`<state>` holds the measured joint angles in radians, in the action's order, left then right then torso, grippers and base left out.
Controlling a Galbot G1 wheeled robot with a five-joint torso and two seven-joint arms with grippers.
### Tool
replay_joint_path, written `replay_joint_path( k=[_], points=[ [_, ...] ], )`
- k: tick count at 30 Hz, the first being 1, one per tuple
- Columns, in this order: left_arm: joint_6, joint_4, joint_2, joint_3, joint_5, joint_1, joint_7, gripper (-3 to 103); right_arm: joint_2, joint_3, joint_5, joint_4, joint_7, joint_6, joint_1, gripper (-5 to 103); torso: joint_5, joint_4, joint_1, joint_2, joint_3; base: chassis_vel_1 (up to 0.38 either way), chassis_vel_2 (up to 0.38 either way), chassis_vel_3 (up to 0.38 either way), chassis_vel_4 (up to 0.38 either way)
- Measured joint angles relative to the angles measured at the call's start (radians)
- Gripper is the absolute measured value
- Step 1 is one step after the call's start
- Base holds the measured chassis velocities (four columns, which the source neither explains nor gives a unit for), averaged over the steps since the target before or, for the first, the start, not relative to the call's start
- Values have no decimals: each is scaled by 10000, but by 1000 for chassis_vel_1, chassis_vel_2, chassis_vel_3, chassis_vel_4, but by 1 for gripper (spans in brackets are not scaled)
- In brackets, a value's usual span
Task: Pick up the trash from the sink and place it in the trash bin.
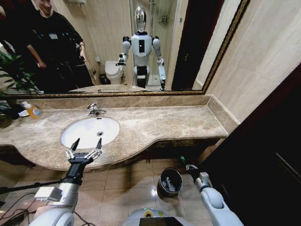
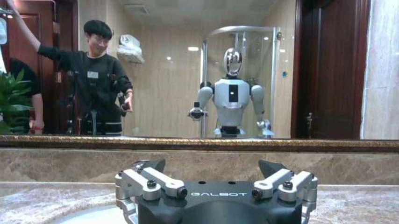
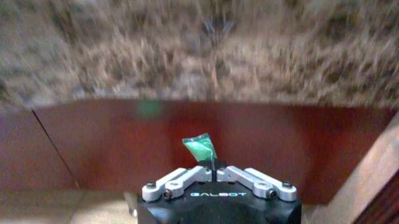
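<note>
— Where's the left claw (image 1: 86, 145)?
— Raised in front of the robot, arm stretched forward, fingers spread wide and pointing forward.
— And the right claw (image 1: 184, 161)?
— Held low on the right side, arm angled forward, fingers pinched together.

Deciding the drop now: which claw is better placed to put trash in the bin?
Right. The right claw is shut on a green piece beside the trash bin; the left claw hangs open at the sink.

Blurred countertop (image 3: 199, 46) above green piece (image 3: 199, 147)
</note>
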<state>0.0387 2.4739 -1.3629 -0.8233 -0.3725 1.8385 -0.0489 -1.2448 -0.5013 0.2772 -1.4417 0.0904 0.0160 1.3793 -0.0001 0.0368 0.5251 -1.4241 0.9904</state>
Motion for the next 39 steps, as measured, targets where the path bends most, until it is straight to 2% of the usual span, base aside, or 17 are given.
replay_joint_path(
  k=[5, 12, 13, 14, 16, 21, 23, 24, 25, 27, 29, 32, 34, 35, 36, 37, 39],
  points=[
    [0, 0, 0, 0, 0, 0, 0, 100, -168, 270, -81, 786, -14, -32, -467, 0, 0, 0, 0, 0, 0, 0, 0, 0, 0],
    [0, 0, 0, 0, 0, 0, 0, 100, -614, 456, -690, 1662, -70, 34, -1078, 0, 0, 0, 0, 0, 0, 0, 0, 0, 0],
    [0, 0, 0, 0, 0, 0, 0, 100, -677, 466, -807, 1753, -85, 63, -1138, -3, 0, 0, 0, 0, 0, 0, 0, 0, 0],
    [0, 0, 0, 0, 0, 0, 0, 100, -736, 492, -915, 1851, -106, 97, -1197, 1, 1, 0, 0, 0, 0, 0, 0, 0, 0],
    [0, -1, 0, 0, 0, 0, 0, 100, -787, 506, -987, 1902, -128, 118, -1230, 1, -1, 0, 0, 0, 0, 0, 0, 0, 0],
    [0, 0, 0, 0, 0, 0, 0, 100, -1040, 571, -1226, 2010, -265, 126, -1264, 28, -1, 0, 0, 0, 0, 0, 0, 0, 0],
    [0, 0, 0, 0, 0, 0, 0, 100, -1060, 583, -1276, 2010, -265, 113, -1229, 28, 1, 0, 0, 0, 0, 0, 0, 0, 0],
    [0, 0, 0, 0, 0, 0, 0, 100, -1064, 597, -1321, 2003, -265, 96, -1176, 38, 1, 0, 0, 0, 0, 0, 0, 0, 0],
    [0, -1, 0, 0, 0, 0, 0, 100, -1065, 599, -1355, 1995, -264, 71, -1147, 44, 0, -1, 0, 0, 0, 0, 0, 0, 0],
    [0, -1, 0, 0, 0, 0, 0, 100, -1074, 598, -1389, 1993, -263, 47, -1128, 44, 0, 0, -1, 0, 0, 0, 0, 0, 0],
    [0, 0, 0, 0, 0, 0, 0, 100, -1110, 576, -1405, 2000, -263, 1, -1121, 55, 0, 0, 0, 0, 0, 0, 0, 0, 0],
    [0, 0, 0, 0, 0, 0, 0, 100, -1148, 545, -1396, 2001, -265, -31, -1103, 66, 0, 0, 0, 0, 0, 0, 0, 0, 0],
    [0, 0, 0, 0, 0, 0, 0, 100, -1155, 540, -1388, 1999, -270, -37, -1094, 66, 1, 0, 0, 0, 0, 0, 0, 0, 0],
    [0, 0, 0, 0, 0, 0, 0, 100, -1169, 530, -1363, 1986, -288, -55, -1072, 71, 0, 0, 0, 0, 0, 0, 0, 0, 0],
    [0, 0, 0, 0, 0, 0, 0, 100, -1173, 505, -1277, 1886, -314, -76, -1027, 83, 2, 0, 0, 0, 0, 0, 0, 0, 0],
    [0, 0, 0, 0, 0, 0, 0, 100, -1173, 505, -1277, 1886, -314, -76, -1027, 83, 2, 0, 0, 0, 0, 0, 0, 0, 0],
    [0, 0, 0, 0, 0, 0, 0, 100, -1129, 454, -1164, 1632, -424, 23, -959, 93, 1, 0, 0, -1, 0, 0, 0, 0, 0]
  ],
)
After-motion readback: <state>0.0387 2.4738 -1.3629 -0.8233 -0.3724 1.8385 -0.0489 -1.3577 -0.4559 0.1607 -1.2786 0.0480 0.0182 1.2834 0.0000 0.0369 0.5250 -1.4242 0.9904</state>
